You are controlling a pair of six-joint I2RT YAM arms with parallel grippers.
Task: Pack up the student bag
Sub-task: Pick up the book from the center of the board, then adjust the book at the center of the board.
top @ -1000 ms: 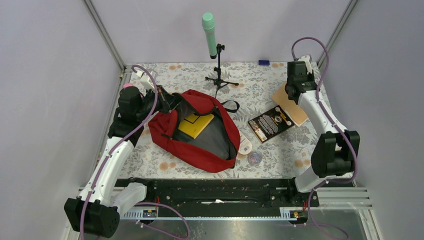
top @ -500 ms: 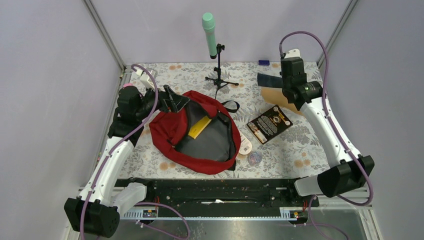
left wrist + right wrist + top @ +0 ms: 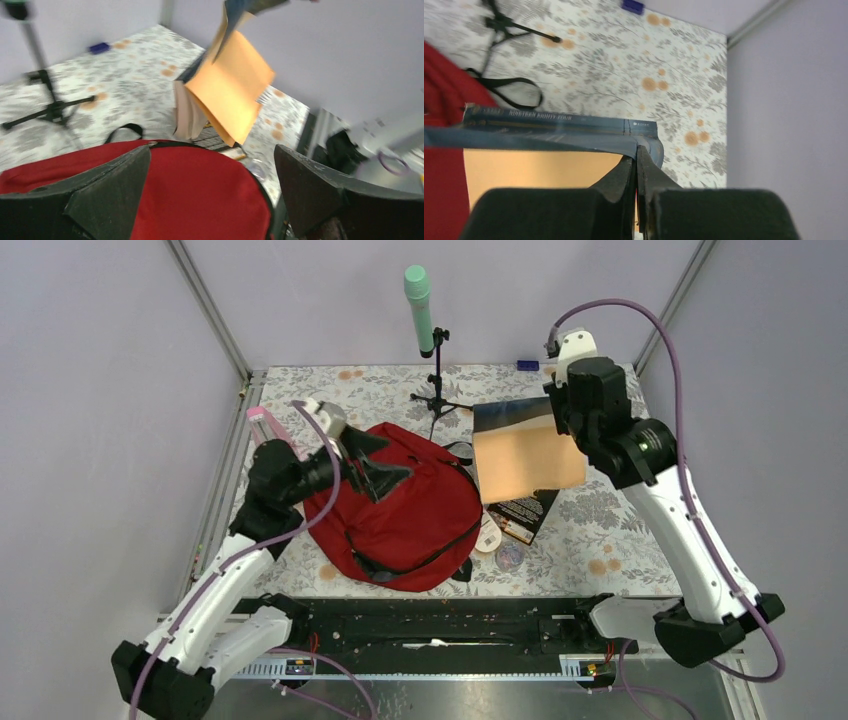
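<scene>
The student bag (image 3: 410, 515), a red backpack, lies in the middle of the table with its flap down and its inside hidden. My left gripper (image 3: 378, 468) hovers open over the bag's upper left, holding nothing. In the left wrist view the bag (image 3: 200, 195) fills the gap between the two spread fingers (image 3: 105, 190). My right gripper (image 3: 554, 406) is shut on the dark blue cover of a book (image 3: 527, 448), which hangs open in the air just right of the bag, showing an orange face. The right wrist view has the jaws pinched on that cover (image 3: 574, 131).
A green microphone (image 3: 419, 302) stands on a black tripod (image 3: 441, 395) behind the bag. A black book (image 3: 525, 512) lies under the hanging book, with a white item (image 3: 489, 536) and a small round clear thing (image 3: 510, 557) beside it. A blue block (image 3: 527, 365) lies at the far edge.
My left gripper opened and let go of the bag's flap, which dropped over the yellow book inside. My right arm lifted the book off the table and swung it left toward the bag.
</scene>
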